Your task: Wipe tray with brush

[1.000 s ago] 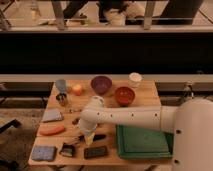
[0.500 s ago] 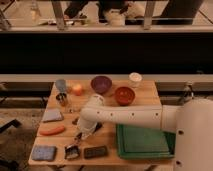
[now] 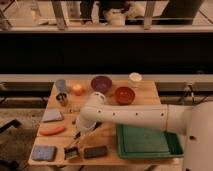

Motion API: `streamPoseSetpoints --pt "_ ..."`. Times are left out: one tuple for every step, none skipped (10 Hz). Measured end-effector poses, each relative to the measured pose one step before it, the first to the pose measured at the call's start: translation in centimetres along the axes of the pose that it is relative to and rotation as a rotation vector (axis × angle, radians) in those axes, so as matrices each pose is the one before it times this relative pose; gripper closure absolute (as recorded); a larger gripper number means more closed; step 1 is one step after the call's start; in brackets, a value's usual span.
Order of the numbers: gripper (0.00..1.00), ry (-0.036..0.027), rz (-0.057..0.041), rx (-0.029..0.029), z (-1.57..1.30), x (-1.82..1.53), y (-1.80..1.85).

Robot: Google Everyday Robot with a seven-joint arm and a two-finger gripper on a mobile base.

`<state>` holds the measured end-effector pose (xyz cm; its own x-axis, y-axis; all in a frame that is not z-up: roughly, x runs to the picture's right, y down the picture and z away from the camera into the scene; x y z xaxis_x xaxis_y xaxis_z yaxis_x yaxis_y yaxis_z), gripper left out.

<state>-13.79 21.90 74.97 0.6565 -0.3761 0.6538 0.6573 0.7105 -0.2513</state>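
The green tray (image 3: 147, 142) lies at the front right of the wooden table. The small dark brush (image 3: 71, 153) lies near the front edge, between a blue sponge (image 3: 43, 152) and a flat black block (image 3: 95, 151). My white arm reaches in from the right across the tray's left end and bends down. My gripper (image 3: 75, 144) hangs right over the brush, at or just above its handle. The brush's upper part is partly hidden by the gripper. The tray holds nothing.
At the back stand a purple bowl (image 3: 101, 83), a red bowl (image 3: 124, 94), a white cup (image 3: 135, 78), an orange fruit (image 3: 78, 89), a blue cup (image 3: 61, 85) and a metal cup (image 3: 62, 98). A grey cloth (image 3: 52, 116) and an orange item (image 3: 52, 130) lie at the left.
My gripper has moved up and is right over the brush. The brush has shifted a little to the right. The other objects on the table have not moved.
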Motion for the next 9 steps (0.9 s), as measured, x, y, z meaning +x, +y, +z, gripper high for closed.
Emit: streamPoseSetpoints --pt "1.0 0.00962 0.00894 0.01545 -0.832 -0.385 -0.182" --pt "1.0 0.02244 0.01905 0.01665 -1.01 -0.296 -0.195" --pt "1.0 0.02565 0.01996 0.01733 -1.105 -0.298 -0.196" --pt "1.0 0.02693 0.0178 0.02465 -1.489 -0.011 -0.203" --pt "1.0 0.01994 0.01411 0.02078 -1.36 0.197 -0.092" --pt "1.0 0.03375 0.02516 0.03247 -2.321 1.058 0.169" --pt "1.0 0.01374 0.01914 0.01245 -0.998 0.876 0.284" --pt "1.0 0.02196 0.0235 0.01841 -1.39 1.566 0.391" --pt "1.0 0.01449 0.02287 0.00963 -1.047 1.645 0.41"
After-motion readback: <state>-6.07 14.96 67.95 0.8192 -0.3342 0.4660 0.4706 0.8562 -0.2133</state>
